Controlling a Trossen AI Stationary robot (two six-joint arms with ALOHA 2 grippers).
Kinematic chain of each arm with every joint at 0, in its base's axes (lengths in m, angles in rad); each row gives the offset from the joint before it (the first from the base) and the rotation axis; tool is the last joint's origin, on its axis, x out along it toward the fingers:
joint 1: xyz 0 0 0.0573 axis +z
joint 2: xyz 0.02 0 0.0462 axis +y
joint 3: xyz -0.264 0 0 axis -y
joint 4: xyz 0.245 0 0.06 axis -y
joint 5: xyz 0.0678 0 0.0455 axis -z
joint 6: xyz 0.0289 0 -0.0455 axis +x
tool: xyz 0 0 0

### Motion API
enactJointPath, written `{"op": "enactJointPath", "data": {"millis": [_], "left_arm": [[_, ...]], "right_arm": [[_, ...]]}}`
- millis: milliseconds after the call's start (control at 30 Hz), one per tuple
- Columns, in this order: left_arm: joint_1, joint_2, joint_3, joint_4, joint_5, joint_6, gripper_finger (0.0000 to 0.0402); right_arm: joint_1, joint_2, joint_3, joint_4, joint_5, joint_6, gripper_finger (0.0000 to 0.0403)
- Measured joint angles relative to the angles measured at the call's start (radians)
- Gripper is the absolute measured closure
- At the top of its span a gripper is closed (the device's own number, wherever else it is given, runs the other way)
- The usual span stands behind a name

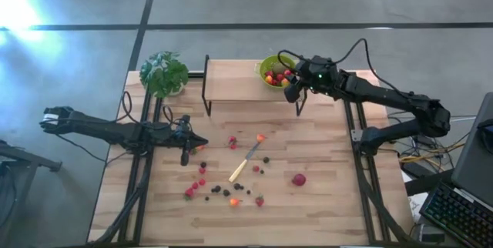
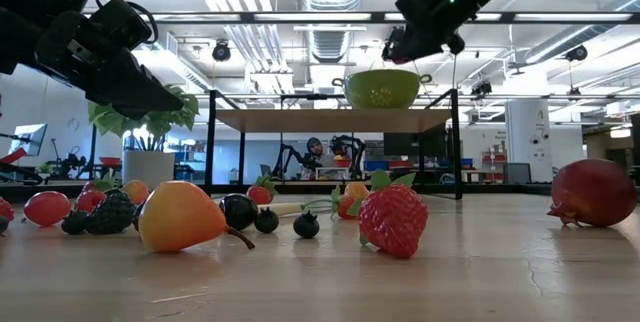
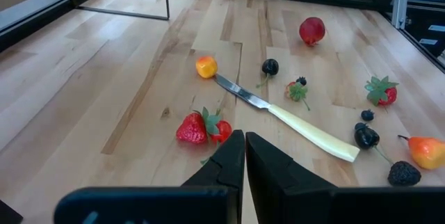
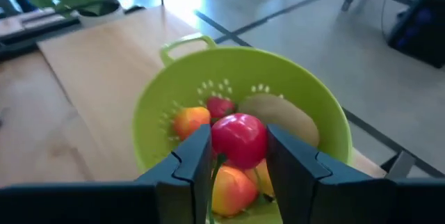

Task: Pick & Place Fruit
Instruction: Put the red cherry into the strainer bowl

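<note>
At the left side of the bench [image 1: 323,202], the left gripper [image 1: 202,145] hovers with its fingers closed on nothing. Loose fruit [image 1: 233,142] lies scattered just to its right around a pale-handled knife [image 1: 243,164], a strawberry nearest. Farther right, the right gripper [image 4: 238,156] hangs directly over the green colander [image 1: 263,68] on the raised shelf [image 1: 231,82], clamping a red apple-like fruit [image 4: 239,139]. The drop point sits straight below it, so release likely comes next.

potted plant [image 1: 163,72], knife [image 1: 245,162], raised shelf [image 1: 231,81]
</note>
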Motion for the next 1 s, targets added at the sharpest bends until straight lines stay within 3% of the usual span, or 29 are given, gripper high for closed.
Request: {"op": "enactJointPath", "data": {"millis": [233, 500, 767, 1000], "left_arm": [[0.000, 0.000, 0.000, 0.000, 0.000, 0.000, 0.0381], [0.000, 0.000, 0.000, 0.000, 0.000, 0.000, 0.0381], [0.000, 0.000, 0.000, 0.000, 0.000, 0.000, 0.0381], [0.000, 0.000, 0.000, 0.000, 0.000, 0.000, 0.0381]], "right_arm": [[-0.028, 0.062, 0.000, 0.001, 0.005, -0.024, 0.0278], [-0.073, 0.066, 0.000, 0.022, 0.011, -0.024, 0.0295], [-0.082, 0.085, 0.000, 0.045, 0.008, -0.010, 0.0277], [-0.082, 0.098, 0.000, 0.050, 0.009, -0.028, 0.0288]]}}
